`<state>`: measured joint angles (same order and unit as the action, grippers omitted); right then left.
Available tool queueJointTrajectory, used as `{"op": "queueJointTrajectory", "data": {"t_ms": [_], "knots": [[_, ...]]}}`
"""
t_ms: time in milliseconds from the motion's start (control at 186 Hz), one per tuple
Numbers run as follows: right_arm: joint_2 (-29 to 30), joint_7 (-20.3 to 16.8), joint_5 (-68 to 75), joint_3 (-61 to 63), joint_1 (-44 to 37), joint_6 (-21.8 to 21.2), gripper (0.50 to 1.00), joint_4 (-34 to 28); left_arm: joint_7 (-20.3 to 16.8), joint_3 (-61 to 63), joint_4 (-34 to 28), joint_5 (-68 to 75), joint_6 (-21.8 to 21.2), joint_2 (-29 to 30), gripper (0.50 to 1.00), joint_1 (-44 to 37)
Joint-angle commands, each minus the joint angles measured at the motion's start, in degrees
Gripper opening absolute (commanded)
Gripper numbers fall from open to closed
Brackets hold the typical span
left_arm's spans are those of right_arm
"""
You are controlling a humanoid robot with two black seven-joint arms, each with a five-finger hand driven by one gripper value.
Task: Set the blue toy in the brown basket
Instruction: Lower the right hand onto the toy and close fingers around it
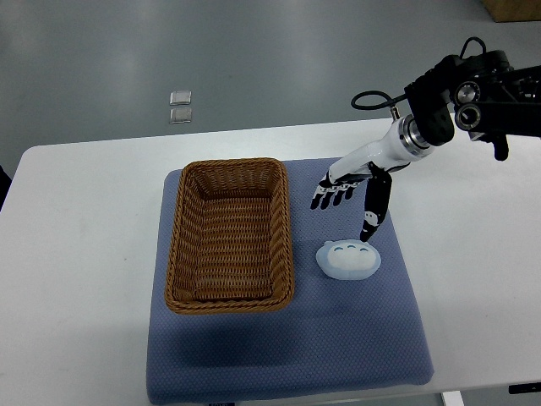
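Top view, one frame. One white table (84, 254), one blue-grey mat (355, 338) laid on it. Using the mat as landmark for everything.

One brown wicker basket (230, 169) sits on the mat's left half, long side running front to back, nothing inside it. One blue toy (348, 261), pale blue and rounded with small dark marks on top, lies on the mat right of centre, just beside the basket's right wall but apart from it. Toy is outside the basket.

One arm in view: right arm, black upper section with white forearm, comes in from the right edge over the mat's far right corner. One black cable (372, 100) loops off it near the wrist. Right hand (347, 190) hangs over the mat's far half, between the basket's far right corner and the toy. Fingers (325, 199) are spread and extended, pointing toward the basket side, holding nothing. Thumb (373, 211) points down toward the toy, tip just at the toy's top edge; cannot tell if it touches. Toy not grasped.

Left arm does not show.

Two small clear square items (180, 106) lie on the grey floor beyond the table, past the mat's far left corner, one just behind the other.
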<state>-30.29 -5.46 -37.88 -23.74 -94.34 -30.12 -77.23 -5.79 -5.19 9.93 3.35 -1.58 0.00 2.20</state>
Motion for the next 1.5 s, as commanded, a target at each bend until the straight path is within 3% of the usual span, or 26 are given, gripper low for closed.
{"op": "queueJointTrajectory", "data": {"t_ms": [0, 1191, 1325, 1497], "knots": [[0.1, 0.0, -0.4, 0.1, 1.9, 1.0, 0.909, 0.1, 0.0, 0.1, 0.0, 0.0, 0.0, 0.0, 1.000, 0.0], [0.8, 0.1, -1.6, 2.6, 15.1, 8.0, 0.895, 2.7, 0.0, 0.1, 0.0, 0.0, 0.0, 0.0, 1.000, 0.0], [0.8, 0.1, -2.2, 2.6, 15.6, 8.1, 0.856, 2.7, 0.0, 0.1, -0.1, 0.0, 0.0, 0.0, 1.000, 0.0], [0.9, 0.2, -3.0, 2.6, 16.1, 8.6, 0.707, 3.2, 0.0, 0.1, -0.1, 0.0, 0.0, 0.0, 1.000, 0.0]]}}
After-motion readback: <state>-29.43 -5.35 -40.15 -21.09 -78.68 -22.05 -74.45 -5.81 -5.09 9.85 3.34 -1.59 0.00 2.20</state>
